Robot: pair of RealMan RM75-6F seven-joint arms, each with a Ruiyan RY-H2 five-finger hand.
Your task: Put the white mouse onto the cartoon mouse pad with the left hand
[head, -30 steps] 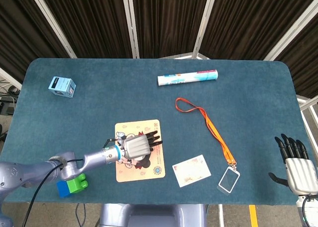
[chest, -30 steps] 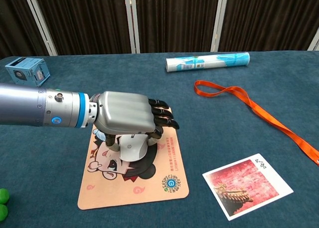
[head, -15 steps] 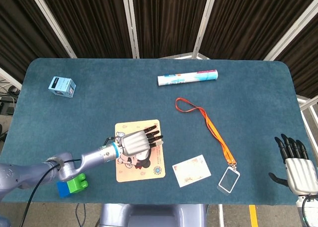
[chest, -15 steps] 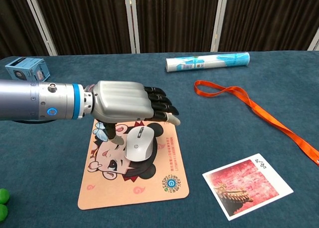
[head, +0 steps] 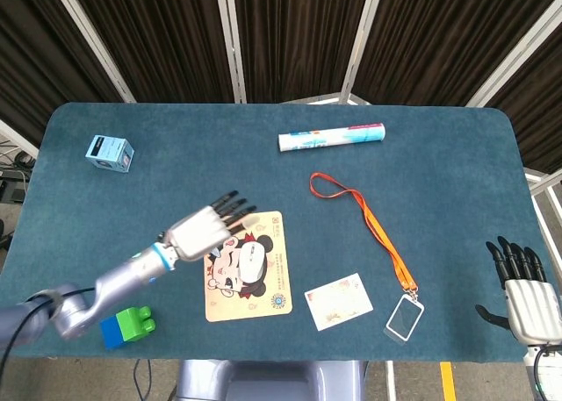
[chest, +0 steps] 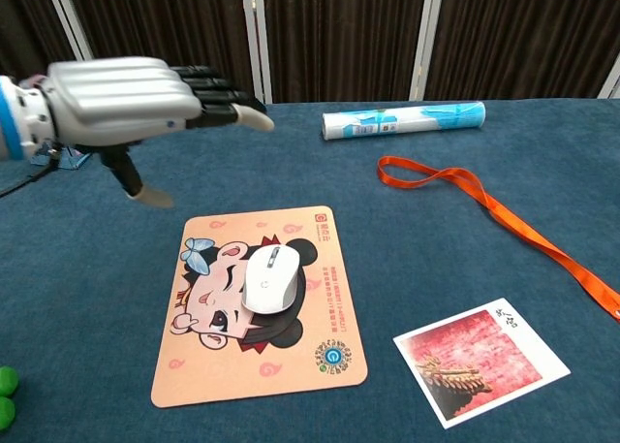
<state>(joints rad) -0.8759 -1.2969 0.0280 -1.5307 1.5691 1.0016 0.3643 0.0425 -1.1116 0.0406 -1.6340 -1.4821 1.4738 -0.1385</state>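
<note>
Head view: teal counter [head: 457,155] across the whole frame, cartoon mouse pad [head: 219,297] near the front edge, left of centre. White mouse [head: 255,264] resting on the pad, roughly at its middle, on the printed face, long axis running front to back, slightly tilted. From the left robot hand [head: 204,229], mouse down and to the right, toward the counter's front; clear gap between the two, no contact. Left robot hand raised above the counter just off the pad's far-left corner, fingers apart and stretched out flat mostly toward the right, slightly toward the counter's far side, holding nothing. Chest view: same left robot hand [chest: 126,99] high at the upper left, palm down, thumb hanging below, well above the mouse [chest: 270,278]. Right robot hand [head: 527,300] far off at the counter's right edge, fingers straight and spread, empty, much further from the mouse. Placement looks done; likely only withdrawal left for the left arm.
</note>
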